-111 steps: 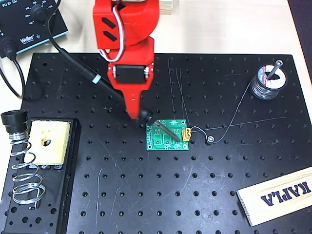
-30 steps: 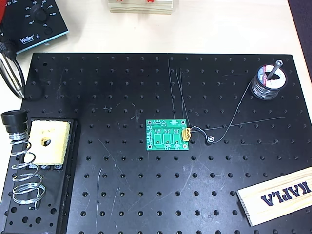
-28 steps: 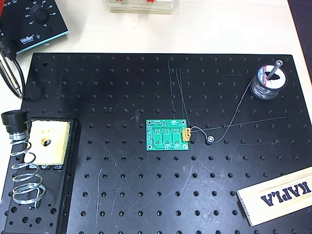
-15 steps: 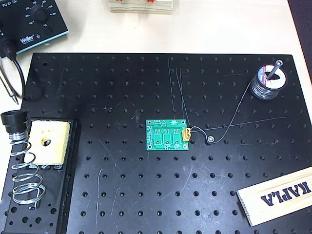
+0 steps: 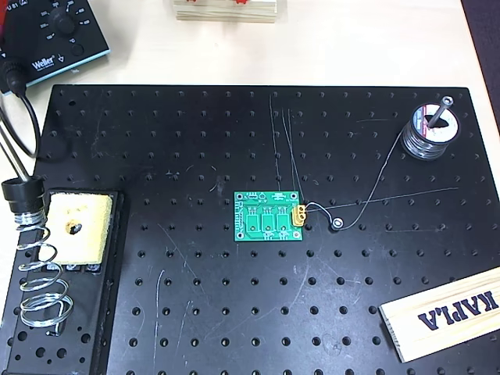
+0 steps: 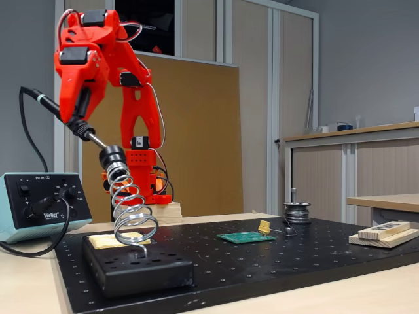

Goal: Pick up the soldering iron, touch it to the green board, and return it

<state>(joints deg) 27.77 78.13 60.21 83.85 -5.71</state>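
Compared with the overhead picture from a few seconds ago, we no longer see the red arm above the green board (image 5: 269, 216); the soldering iron (image 6: 63, 113) has left the board and its thin metal tip now points into the black collar of the coiled wire stand (image 6: 129, 208). In the overhead view that tip (image 5: 12, 160) reaches the collar at the left edge, where half a second ago it hung short of it.

In the fixed view we see the claw (image 6: 80, 112) pinching the iron's slim black handle, held slanted, tip down, cable trailing up and back to the left.

The board lies flat on the black perforated plate (image 5: 234, 312), rectangular, green with white markings, a yellow connector (image 5: 298, 213) at its right edge.

We count one iron, one green board, one coiled stand, one yellow sponge (image 5: 76, 227), one solder spool (image 5: 430, 130), one soldering station (image 6: 40, 205) on the tabletop (image 5: 351, 47), and one wooden block (image 5: 442, 312) lettered KAPLA.
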